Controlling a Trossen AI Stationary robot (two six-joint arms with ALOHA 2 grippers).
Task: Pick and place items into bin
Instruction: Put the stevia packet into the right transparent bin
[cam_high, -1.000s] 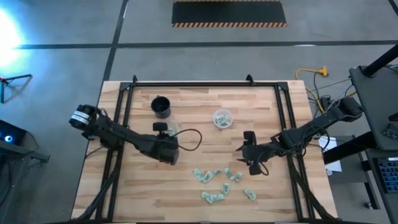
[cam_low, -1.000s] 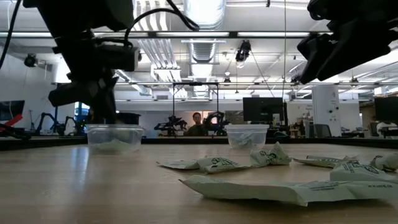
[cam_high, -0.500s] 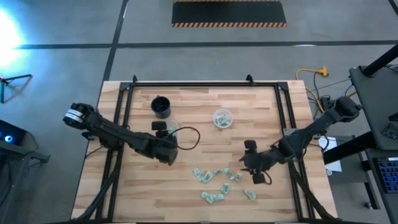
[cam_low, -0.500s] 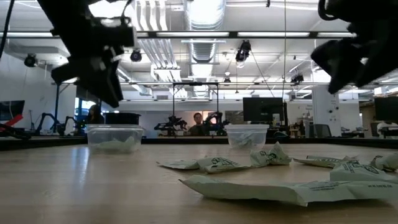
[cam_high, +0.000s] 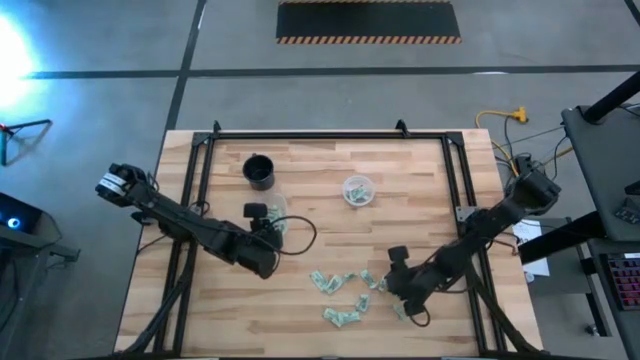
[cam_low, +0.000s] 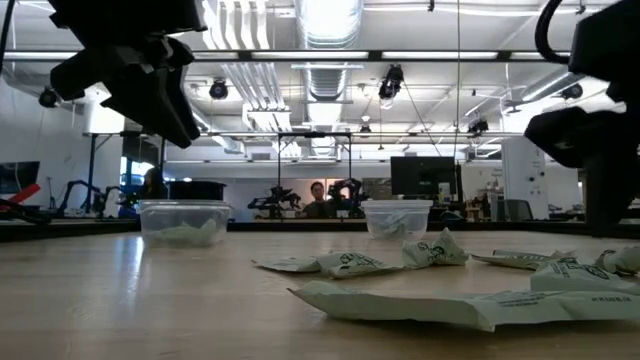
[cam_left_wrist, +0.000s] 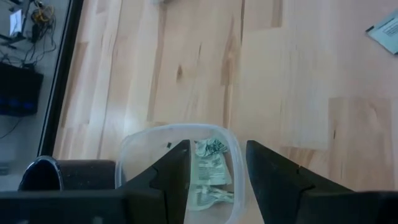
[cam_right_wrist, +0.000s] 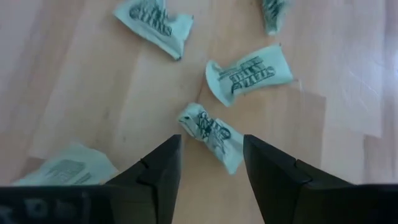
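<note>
The items (cam_high: 345, 292) lie scattered on the near-right part of the wooden surface (cam_high: 330, 190), with a few already in the clear tub (cam_left_wrist: 180, 168) beside the black cup (cam_high: 259, 171). The right hand (cam_high: 401, 295) has dropped from beside the pile to just over it, its fingers parted with one crumpled piece (cam_right_wrist: 211, 134) between them, nothing gripped. The left hand (cam_high: 268, 232) has risen a little over the tub, its fingers parted and empty. A second clear cup (cam_high: 357, 189) stands mid-surface.
</note>
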